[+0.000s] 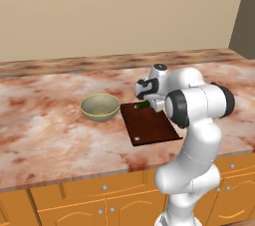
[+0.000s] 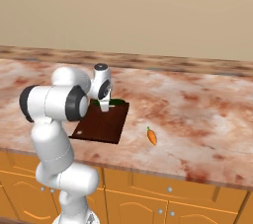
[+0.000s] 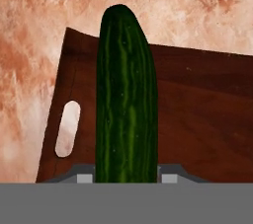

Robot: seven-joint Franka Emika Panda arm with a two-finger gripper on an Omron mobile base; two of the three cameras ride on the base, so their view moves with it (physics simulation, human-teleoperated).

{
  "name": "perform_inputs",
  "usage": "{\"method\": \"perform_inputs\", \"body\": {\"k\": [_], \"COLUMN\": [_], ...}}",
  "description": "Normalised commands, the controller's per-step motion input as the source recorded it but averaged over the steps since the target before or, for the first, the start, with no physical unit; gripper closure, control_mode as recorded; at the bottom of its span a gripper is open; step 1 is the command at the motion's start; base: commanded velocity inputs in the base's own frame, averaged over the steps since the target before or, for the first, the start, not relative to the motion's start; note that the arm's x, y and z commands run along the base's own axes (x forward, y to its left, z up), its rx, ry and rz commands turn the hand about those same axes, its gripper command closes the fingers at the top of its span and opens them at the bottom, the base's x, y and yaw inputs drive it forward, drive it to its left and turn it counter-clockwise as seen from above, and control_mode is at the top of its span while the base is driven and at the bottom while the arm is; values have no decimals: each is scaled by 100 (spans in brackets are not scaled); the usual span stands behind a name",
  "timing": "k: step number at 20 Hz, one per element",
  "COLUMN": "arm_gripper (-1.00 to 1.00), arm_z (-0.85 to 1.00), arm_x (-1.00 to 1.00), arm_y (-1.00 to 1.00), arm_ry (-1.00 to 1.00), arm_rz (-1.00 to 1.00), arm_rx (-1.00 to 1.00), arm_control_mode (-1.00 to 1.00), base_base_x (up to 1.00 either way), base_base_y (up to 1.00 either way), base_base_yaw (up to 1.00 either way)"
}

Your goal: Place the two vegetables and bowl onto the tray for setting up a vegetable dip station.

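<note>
**Cucumber pinched over the tray's slot end**

Near counter edge: carrot (image 2: 152, 136) lies alone on the marble counter (image 1: 45, 135), orange with green top, well apart from the tray, off to its right side in the right base view.

Tray (image 1: 154, 126): dark reddish-brown board flat on the counter, small hole at the near end, slot handle at the far end. In the hand view the slot sits just left of the cucumber.

Gripper (image 3: 127, 177): over the far part of the tray, fingers clamped on the cucumber (image 3: 126, 104), one grey fingertip on each side of it. Cucumber is dark green, striped, runs lengthwise away from the hand camera, its tip reaching past the tray's edge over the marble. Cannot tell whether it touches the board or hangs just above it.

Bowl (image 1: 100, 107): pale beige-green, upright on the counter just left of the tray in the left base view, near but not touching it.

Far: counter runs back to a plain beige wall (image 1: 119, 11).
</note>
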Motion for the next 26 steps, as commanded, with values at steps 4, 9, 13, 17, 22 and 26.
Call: {"method": "perform_inputs", "body": {"k": [4,9,13,17,22,26], "arm_gripper": [100,100,100,-100,-100,-100], "arm_z": [-15,-7,-4,-4,-2,-5], "arm_x": [14,10,11,6,5,15], "arm_y": [0,0,0,0,0,0], "arm_ry": [0,0,0,0,0,0], "arm_rz": [0,0,0,0,0,0], "arm_rx": [0,0,0,0,0,0], "arm_control_mode": [-100,-100,-100,-100,-100,-100], "base_base_x": [0,0,0,0,0,0], "base_base_y": [0,0,0,0,0,0], "base_base_yaw": [0,0,0,0,0,0]}}
